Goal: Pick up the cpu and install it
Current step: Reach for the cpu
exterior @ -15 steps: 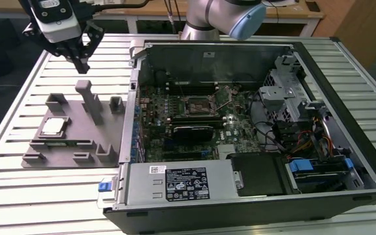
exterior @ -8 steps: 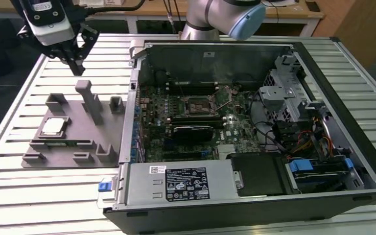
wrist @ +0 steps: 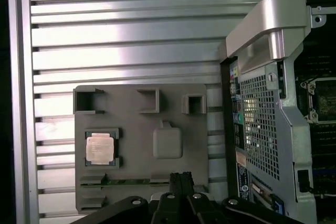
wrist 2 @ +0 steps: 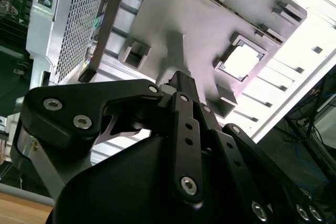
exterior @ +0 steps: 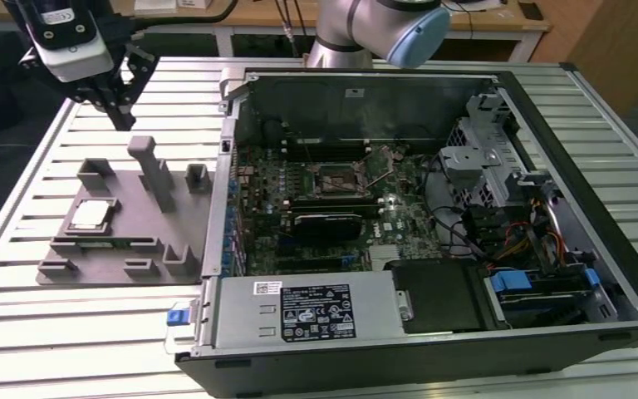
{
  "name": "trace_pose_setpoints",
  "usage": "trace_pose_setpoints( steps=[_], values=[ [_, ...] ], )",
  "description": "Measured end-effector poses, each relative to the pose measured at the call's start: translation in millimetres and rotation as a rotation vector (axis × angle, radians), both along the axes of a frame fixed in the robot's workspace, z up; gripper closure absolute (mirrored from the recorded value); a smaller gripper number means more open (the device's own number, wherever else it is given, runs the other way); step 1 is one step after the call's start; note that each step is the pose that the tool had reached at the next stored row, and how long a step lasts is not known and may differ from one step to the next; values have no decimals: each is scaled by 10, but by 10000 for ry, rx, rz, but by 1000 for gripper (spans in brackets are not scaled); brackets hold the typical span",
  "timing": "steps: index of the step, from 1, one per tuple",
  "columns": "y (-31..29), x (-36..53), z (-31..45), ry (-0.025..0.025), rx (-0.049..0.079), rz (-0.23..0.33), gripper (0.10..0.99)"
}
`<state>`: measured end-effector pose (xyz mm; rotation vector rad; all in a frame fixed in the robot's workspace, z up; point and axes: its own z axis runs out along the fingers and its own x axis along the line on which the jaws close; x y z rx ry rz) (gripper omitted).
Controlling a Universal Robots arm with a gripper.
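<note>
Pick-up stage of the CPU task. Towards the near corner of the slatted aluminium tabletop (exterior: 64, 332) on the exterior view's left lies the large grey plastic fixture with slots and posts (exterior: 120, 249). The cpu (exterior: 89, 216), a small flat square chip with a silver-grey top plate and pale rim, lies flat in a square recess on the fixture's side nearer that tabletop edge, untouched and not yet picked up. In both wrist views it sits squarely in its recess ( (wrist: 100, 148), (wrist 2: 241, 62)). Farther back on the fixture stands a tall grey upright post (exterior: 150, 170). Over the fixture, well above the tabletop, hangs the black two-finger gripper (exterior: 114, 112). Its fingers are drawn together with nothing between them, as the first wrist view shows (wrist: 181, 178). It is well apart from the chip and offset towards the post. On the exterior view's right the open black and silver computer case (exterior: 364, 100) holds the motherboard, with the empty square metal-framed socket (exterior: 336, 177) towards its far side. To do this step well, the jaws probably need to part wider than the chip, centre over the recess clear of the post, descend vertically, and close on two opposite rim edges so that the chip lifts level.
</note>
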<state>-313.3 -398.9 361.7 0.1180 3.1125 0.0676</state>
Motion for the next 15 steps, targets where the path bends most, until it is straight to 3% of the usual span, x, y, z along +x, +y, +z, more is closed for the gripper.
trace_pose_setpoints(
  steps=[15],
  values=[
    [0,-192,-68,0,0,1,980]
  ],
)
